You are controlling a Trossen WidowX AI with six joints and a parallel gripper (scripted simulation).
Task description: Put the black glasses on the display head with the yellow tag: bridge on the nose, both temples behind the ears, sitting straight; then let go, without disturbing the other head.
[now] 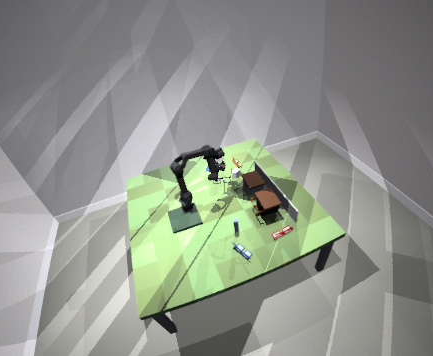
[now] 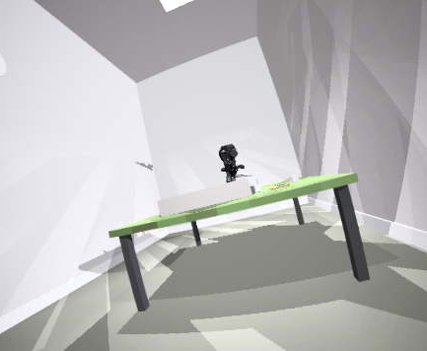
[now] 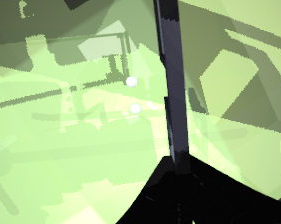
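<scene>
My gripper (image 1: 214, 177) (image 2: 232, 178) (image 3: 176, 163) is shut on the black glasses (image 1: 223, 178) (image 2: 246, 175) (image 3: 176, 90), holding them above the table. In the wrist view their dark frame is seen nearly edge-on, with two small white balls beside it. Two brown-topped blocky forms, apparently the display heads, stand beyond the gripper in the top view: one farther back (image 1: 253, 180), one nearer the front (image 1: 268, 200). The glasses are off to one side of both and touch neither, as far as I can tell. The yellow tag cannot be made out.
A grey panel (image 1: 283, 199) (image 2: 203, 198) stands behind the heads. A white block (image 1: 236, 173) (image 2: 254, 185) is near its end. Orange glasses (image 1: 236, 162), red glasses (image 1: 282, 232), blue glasses (image 1: 242, 251) and a dark cylinder (image 1: 236, 226) are on the green table (image 1: 179, 280).
</scene>
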